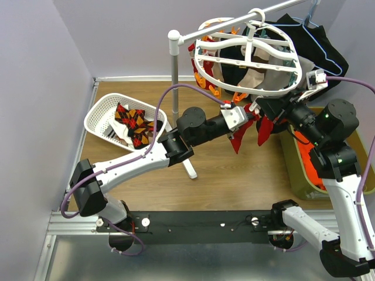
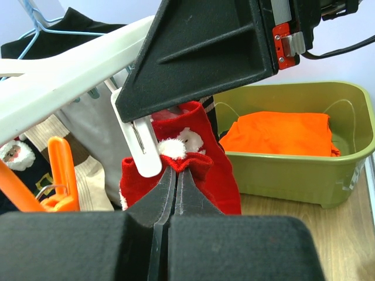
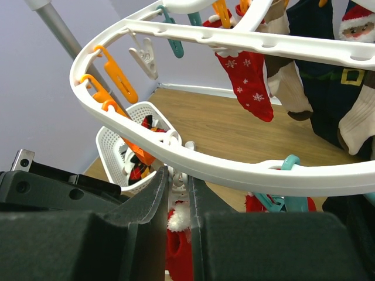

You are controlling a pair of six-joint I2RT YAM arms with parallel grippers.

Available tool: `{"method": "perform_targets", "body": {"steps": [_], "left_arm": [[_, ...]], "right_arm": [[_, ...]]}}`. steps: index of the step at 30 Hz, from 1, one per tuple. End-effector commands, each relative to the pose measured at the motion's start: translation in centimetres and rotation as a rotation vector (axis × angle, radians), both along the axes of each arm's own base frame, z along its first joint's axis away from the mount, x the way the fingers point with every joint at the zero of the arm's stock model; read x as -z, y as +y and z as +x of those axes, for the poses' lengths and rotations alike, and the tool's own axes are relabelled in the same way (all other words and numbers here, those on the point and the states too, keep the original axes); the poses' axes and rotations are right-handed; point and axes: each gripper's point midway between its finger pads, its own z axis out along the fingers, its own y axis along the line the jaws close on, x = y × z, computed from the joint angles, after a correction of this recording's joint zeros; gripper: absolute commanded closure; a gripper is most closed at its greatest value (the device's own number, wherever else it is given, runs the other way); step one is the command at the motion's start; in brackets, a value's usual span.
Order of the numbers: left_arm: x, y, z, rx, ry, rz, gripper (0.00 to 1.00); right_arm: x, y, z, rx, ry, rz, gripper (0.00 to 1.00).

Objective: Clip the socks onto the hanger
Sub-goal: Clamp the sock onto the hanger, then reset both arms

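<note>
The white oval hanger hangs from a rail and carries several clipped socks, among them a red snowflake sock. My left gripper is shut on the cuff of a red sock with a white Santa pattern and holds it up under the hanger's near rim. My right gripper is shut on a white clip dangling from that rim, right above the sock's cuff. The left wrist view shows the white clip beside the cuff, touching its left side. More socks lie in the basket.
A white lattice basket sits at the left. The stand's white pole rises between the basket and the hanger. An olive bin with an orange cloth stands at the right. A black garment on a blue wire hanger hangs behind.
</note>
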Motion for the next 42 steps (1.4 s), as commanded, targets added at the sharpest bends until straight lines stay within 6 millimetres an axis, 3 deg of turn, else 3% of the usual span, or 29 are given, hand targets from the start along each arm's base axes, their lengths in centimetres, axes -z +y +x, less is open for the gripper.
{"method": "perform_targets", "body": {"steps": [1, 9, 12, 13, 17, 21, 26, 31, 37, 42], "left_arm": [[-3.0, 0.7, -0.3, -0.017, -0.047, -0.049, 1.00], [-3.5, 0.6, -0.2, -0.023, -0.063, -0.053, 1.00], [-3.4, 0.4, -0.2, -0.021, -0.063, -0.050, 0.99], [-3.4, 0.5, -0.1, -0.023, -0.064, -0.049, 0.99], [-3.2, 0.3, -0.2, -0.019, -0.058, -0.047, 0.96], [-3.1, 0.3, -0.3, -0.017, -0.050, -0.048, 0.82], [-3.5, 0.9, -0.1, -0.040, -0.033, -0.065, 0.48], [-4.2, 2.0, -0.1, -0.067, -0.008, -0.097, 0.27], [-6.0, 4.4, -0.3, -0.117, 0.074, -0.173, 0.22], [-7.6, 8.5, -1.0, -0.186, 0.148, -0.255, 0.21]], "right_arm": [[0.8, -0.2, 0.3, 0.013, 0.014, -0.026, 0.87], [1.1, -0.1, 0.3, 0.009, 0.024, -0.029, 0.86], [1.1, -0.1, 0.2, 0.006, 0.023, -0.027, 0.71], [1.0, -0.1, 0.1, 0.004, 0.022, -0.024, 0.60], [0.6, -0.2, 0.0, 0.013, 0.013, -0.012, 0.34], [-0.1, -0.5, -0.3, 0.027, -0.005, 0.002, 0.22], [-0.6, -1.0, -0.7, 0.054, -0.020, 0.010, 0.16], [-1.0, -1.5, -1.4, 0.070, -0.045, 0.013, 0.11], [-1.7, -2.4, -2.3, 0.106, -0.095, 0.011, 0.01], [-2.0, -3.9, -3.7, 0.169, -0.147, -0.001, 0.00]]}}
